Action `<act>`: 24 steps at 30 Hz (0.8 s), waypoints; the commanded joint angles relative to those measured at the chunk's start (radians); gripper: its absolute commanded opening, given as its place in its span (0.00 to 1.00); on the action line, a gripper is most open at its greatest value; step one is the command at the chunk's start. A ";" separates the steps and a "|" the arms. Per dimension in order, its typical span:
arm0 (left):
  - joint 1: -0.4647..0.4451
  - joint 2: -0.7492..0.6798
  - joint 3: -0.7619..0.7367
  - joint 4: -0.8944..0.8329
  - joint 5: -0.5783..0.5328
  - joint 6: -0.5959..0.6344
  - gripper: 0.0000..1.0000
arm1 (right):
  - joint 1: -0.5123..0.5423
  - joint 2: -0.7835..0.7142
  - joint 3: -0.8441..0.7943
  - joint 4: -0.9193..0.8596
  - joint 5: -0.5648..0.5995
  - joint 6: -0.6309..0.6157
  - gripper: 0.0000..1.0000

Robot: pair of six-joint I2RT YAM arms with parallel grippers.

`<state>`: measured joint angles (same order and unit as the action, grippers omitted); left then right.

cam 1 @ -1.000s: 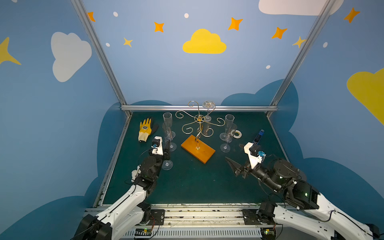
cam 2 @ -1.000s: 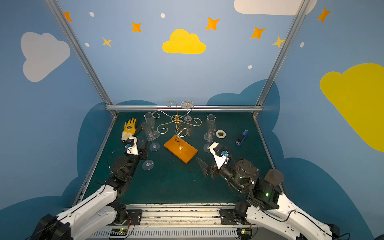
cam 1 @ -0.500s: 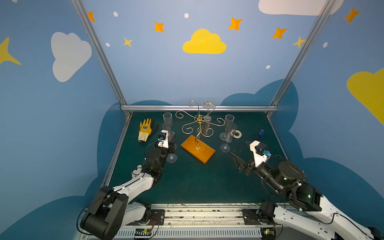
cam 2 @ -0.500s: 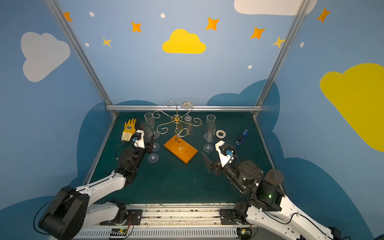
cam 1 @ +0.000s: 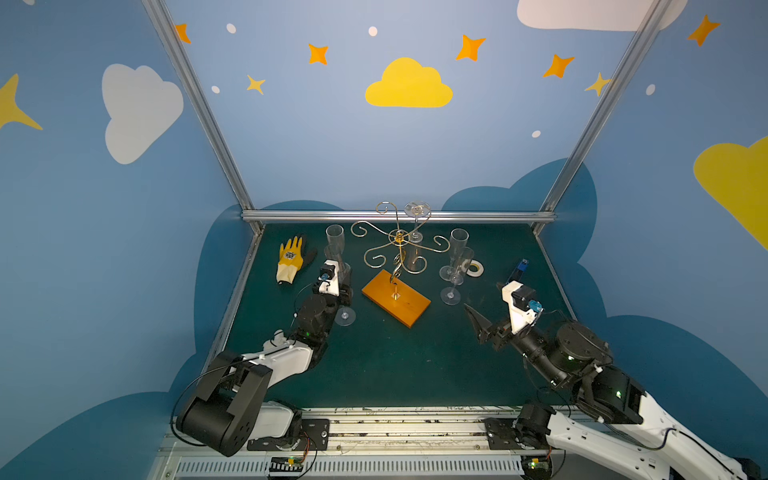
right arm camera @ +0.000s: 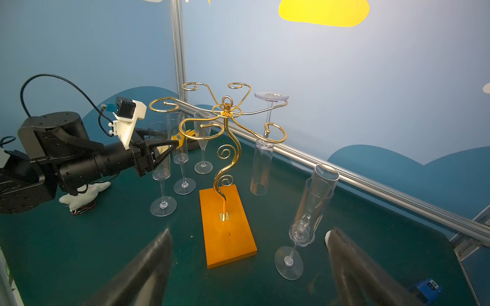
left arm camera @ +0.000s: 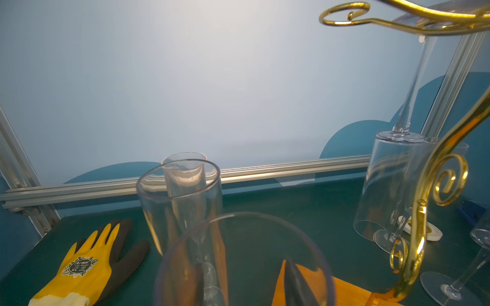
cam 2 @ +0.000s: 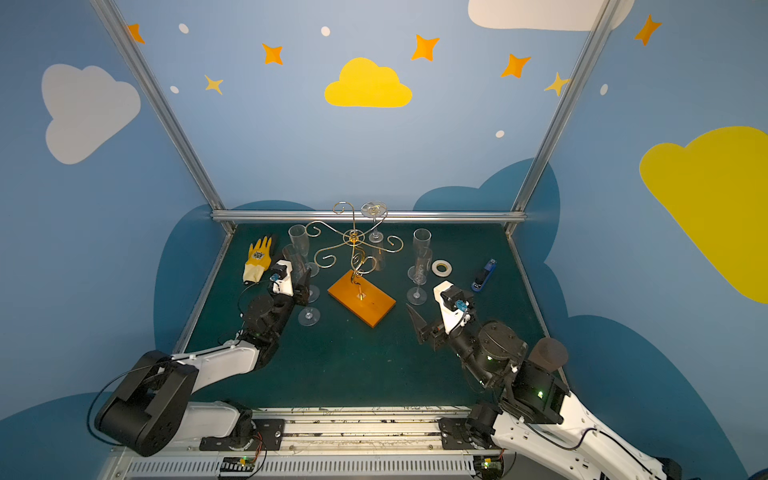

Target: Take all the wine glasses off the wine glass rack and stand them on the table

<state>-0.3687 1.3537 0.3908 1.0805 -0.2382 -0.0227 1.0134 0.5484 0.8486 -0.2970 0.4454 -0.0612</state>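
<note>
Dark green, felt-like matting (cam 1: 374, 365) covers the table, boxed in by matte blue walls painted with clouds and stars. At its middle stands the wine glass rack (cam 1: 399, 237), thin gold wire with curled spiral arms and a twisting stem set in a flat rectangular orange wooden base (cam 1: 395, 307). A hanging wine glass (right arm camera: 262, 169), clear and straight-sided, dangles upside down from a rear arm, its round foot resting on top of the curl. The left gripper (right arm camera: 165, 149) is clamped on the tall bowl of the held wine glass (right arm camera: 161, 169), upright and just left of the base; its disc foot is down at the mat, though I cannot tell whether it touches. Two more clear flutes (cam 1: 334, 237) stand behind it and another pair (cam 1: 458, 245) stands right of the rack. The right gripper (cam 1: 476, 322) hovers near the front right with its dark, pointed jaws spread wide and empty. A yellow-and-black rubbery work glove (cam 1: 291, 259), a white tape roll (cam 1: 473, 269) and a small blue object (cam 1: 519, 270) lie along the back.
</note>
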 commanded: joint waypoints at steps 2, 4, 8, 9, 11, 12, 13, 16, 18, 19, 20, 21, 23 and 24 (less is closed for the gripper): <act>0.003 -0.005 0.007 0.037 0.005 0.003 0.45 | -0.006 -0.003 -0.002 0.000 0.010 0.007 0.90; 0.004 -0.004 0.006 0.022 0.002 0.009 0.45 | -0.007 -0.002 -0.005 -0.006 0.014 0.003 0.90; 0.003 0.004 -0.003 0.024 -0.003 0.014 0.46 | -0.010 -0.002 -0.006 -0.013 0.019 0.002 0.90; 0.003 0.003 -0.007 0.026 -0.003 0.014 0.47 | -0.010 -0.004 -0.006 -0.010 0.019 0.002 0.90; 0.004 -0.003 -0.012 0.022 -0.002 0.013 0.51 | -0.011 -0.006 -0.006 -0.011 0.018 0.001 0.90; 0.002 -0.007 -0.011 0.011 0.001 0.015 0.53 | -0.012 -0.007 -0.005 -0.013 0.017 0.001 0.90; 0.004 -0.013 -0.008 -0.004 0.007 0.017 0.57 | -0.012 -0.008 -0.003 -0.015 0.016 0.001 0.90; 0.000 -0.029 -0.001 -0.038 0.011 0.017 0.68 | -0.012 -0.013 -0.001 -0.026 0.016 -0.001 0.90; -0.002 -0.037 -0.007 -0.037 0.003 0.019 0.71 | -0.012 -0.016 0.000 -0.035 0.018 0.001 0.90; -0.001 -0.043 -0.009 -0.037 0.001 0.022 0.72 | -0.011 -0.018 0.001 -0.039 0.018 0.000 0.90; -0.002 -0.049 -0.012 -0.039 0.000 0.021 0.73 | -0.011 -0.020 0.003 -0.040 0.018 0.000 0.90; -0.003 -0.058 -0.014 -0.047 0.000 0.023 0.73 | -0.012 -0.022 0.004 -0.040 0.018 -0.001 0.90; -0.003 -0.084 -0.016 -0.069 0.003 0.021 0.74 | -0.011 -0.028 0.006 -0.041 0.018 -0.002 0.90; -0.004 -0.098 -0.018 -0.083 0.004 0.023 0.74 | -0.012 -0.030 0.008 -0.042 0.017 -0.004 0.90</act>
<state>-0.3695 1.2934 0.3832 1.0252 -0.2359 -0.0067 1.0065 0.5323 0.8486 -0.3264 0.4526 -0.0616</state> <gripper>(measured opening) 0.738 0.903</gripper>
